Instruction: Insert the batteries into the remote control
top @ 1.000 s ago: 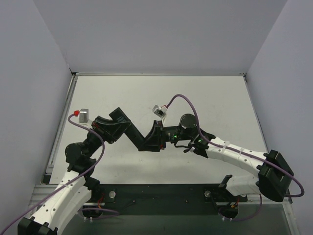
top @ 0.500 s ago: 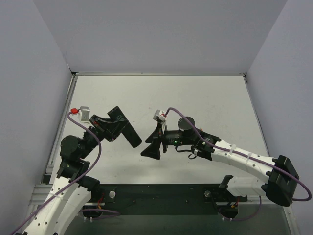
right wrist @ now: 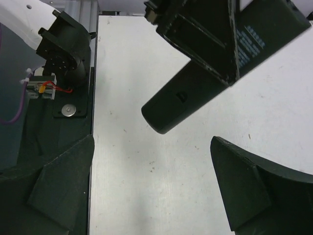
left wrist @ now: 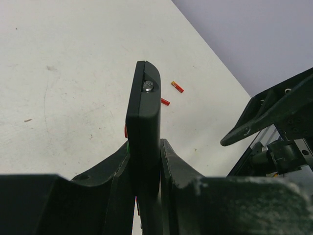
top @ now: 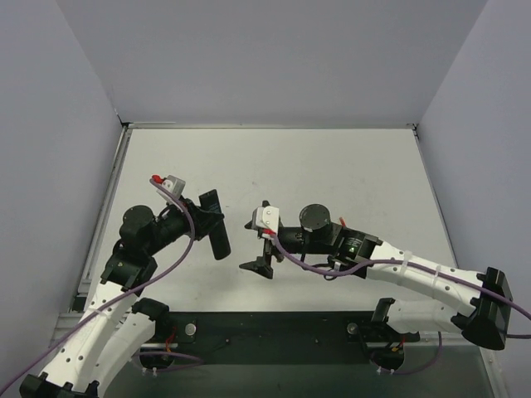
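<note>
My left gripper is shut on the slim black remote control and holds it above the table. In the left wrist view the remote control stands edge-on between the left gripper's fingers. A metal contact shows at its far end. Two small red batteries lie on the white table beyond that end; the top view shows only the red tip of one, just behind the right arm. My right gripper is open just right of the remote. In the right wrist view the right gripper is empty, with the remote control above it.
The white table is walled by grey panels at the back and on both sides. A dark base strip with the arm mounts runs along the near edge. The left arm's base shows at the right wrist view's upper left.
My right gripper has let go of the remote, opened wide and turned. The left gripper kept the remote and turned it to point toward the near edge.
</note>
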Robot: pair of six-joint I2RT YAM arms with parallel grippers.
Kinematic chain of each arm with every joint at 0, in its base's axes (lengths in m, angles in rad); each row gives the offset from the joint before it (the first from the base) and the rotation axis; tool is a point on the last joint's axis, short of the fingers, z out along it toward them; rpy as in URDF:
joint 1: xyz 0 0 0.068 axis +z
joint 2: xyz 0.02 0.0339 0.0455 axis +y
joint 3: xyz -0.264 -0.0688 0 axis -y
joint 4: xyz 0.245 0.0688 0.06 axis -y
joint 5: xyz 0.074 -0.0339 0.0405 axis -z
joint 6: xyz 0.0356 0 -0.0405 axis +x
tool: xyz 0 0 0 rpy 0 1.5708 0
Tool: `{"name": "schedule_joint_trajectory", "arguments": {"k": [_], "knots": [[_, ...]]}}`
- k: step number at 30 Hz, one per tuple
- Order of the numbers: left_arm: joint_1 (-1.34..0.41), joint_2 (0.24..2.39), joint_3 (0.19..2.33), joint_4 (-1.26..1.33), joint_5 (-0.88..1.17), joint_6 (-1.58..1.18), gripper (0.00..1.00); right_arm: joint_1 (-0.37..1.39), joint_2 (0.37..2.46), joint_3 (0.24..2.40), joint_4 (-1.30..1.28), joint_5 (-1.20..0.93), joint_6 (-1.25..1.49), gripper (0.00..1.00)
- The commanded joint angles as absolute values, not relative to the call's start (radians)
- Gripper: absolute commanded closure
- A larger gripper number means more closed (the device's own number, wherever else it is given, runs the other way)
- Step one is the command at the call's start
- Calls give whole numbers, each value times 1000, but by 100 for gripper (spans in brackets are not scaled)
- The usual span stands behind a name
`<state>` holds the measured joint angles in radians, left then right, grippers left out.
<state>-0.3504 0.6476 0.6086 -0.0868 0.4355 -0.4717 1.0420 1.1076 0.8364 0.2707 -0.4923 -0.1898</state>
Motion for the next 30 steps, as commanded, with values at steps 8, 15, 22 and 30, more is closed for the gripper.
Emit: {"name": "schedule_joint_trajectory", "arguments": {"k": [8, 15, 22, 30], "knots": [[-318, 621, 586, 14, 565, -411, 100, 1221, 1301, 985, 279, -325, -526, 0], [-318, 566, 558, -37, 549, -433, 100, 1293, 1371, 1011, 311, -216, -607, 2], [-316, 561, 542, -15, 549, -475, 100, 1313, 1390, 989, 334, -166, -629, 6], [-316, 568, 506, 78, 538, -558, 100, 1313, 1401, 974, 338, -136, -653, 8]]}}
